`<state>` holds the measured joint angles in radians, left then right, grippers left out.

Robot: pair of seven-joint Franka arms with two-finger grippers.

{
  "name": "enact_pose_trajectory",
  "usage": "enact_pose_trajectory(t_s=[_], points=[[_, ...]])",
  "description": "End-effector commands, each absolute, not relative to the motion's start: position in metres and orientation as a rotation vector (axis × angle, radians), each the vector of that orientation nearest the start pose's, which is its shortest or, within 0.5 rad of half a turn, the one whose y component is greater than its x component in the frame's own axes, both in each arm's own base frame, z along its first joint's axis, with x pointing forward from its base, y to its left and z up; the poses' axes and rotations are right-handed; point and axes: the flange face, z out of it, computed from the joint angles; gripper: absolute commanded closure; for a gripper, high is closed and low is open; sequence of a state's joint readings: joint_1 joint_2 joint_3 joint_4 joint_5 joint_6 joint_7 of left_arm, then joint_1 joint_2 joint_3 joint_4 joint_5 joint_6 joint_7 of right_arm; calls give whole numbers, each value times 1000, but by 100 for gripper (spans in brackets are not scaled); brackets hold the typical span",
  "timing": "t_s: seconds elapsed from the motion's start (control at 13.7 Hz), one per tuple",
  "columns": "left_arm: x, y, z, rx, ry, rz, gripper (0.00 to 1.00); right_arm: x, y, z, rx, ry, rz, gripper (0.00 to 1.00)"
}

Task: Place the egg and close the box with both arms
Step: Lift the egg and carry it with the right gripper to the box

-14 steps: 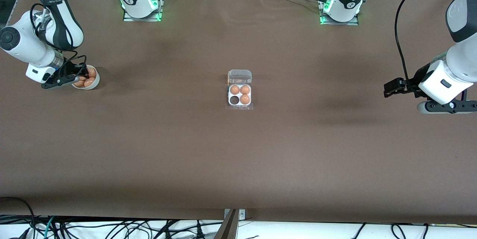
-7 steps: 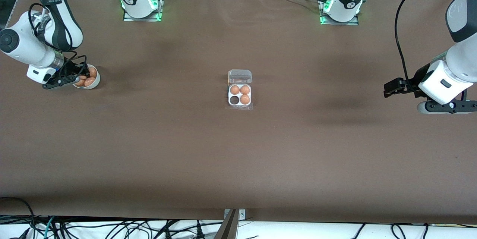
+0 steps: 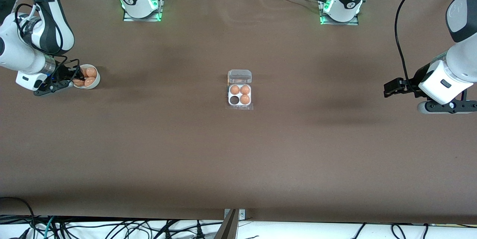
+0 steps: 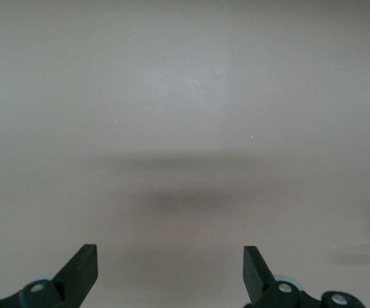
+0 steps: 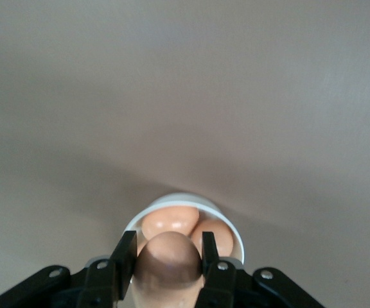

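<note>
My right gripper [image 3: 75,78] is at the rim of a round white bowl [image 3: 96,81] at the right arm's end of the table. In the right wrist view it [image 5: 167,247] is shut on an orange-brown egg [image 5: 167,263], just above the other eggs [image 5: 170,222] in the bowl [image 5: 184,197]. The box [image 3: 239,95] sits mid-table with its clear lid [image 3: 239,76] open. It holds three eggs, and one cup [image 3: 234,100] is empty. My left gripper [image 3: 389,88] waits open and empty above bare table at the left arm's end, and its fingers [image 4: 82,266] stand wide apart.
The brown table top [image 3: 238,157] stretches wide around the box. The arm bases [image 3: 139,2] stand along the edge farthest from the front camera. Cables [image 3: 111,228] hang below the nearest edge.
My right arm has drawn back a little from the bowl toward its end of the table, with the gripper still at the bowl's rim. The left arm has not moved.
</note>
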<state>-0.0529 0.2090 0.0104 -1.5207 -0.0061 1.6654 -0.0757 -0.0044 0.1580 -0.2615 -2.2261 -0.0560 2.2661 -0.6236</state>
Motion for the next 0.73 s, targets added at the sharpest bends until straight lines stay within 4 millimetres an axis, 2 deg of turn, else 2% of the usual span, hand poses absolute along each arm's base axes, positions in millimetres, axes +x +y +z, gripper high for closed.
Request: enact_pose_trajectory(t_s=[0.0, 0.22, 0.66], points=[[619, -27, 535, -3156, -48, 113, 0, 548, -87, 332, -3064, -725, 162, 75], [619, -28, 536, -3156, -48, 111, 0, 570, -14, 337, -2971, -764, 73, 75], [619, -27, 535, -3156, -48, 113, 0, 610, 124, 326, -2755, -731, -76, 75]])
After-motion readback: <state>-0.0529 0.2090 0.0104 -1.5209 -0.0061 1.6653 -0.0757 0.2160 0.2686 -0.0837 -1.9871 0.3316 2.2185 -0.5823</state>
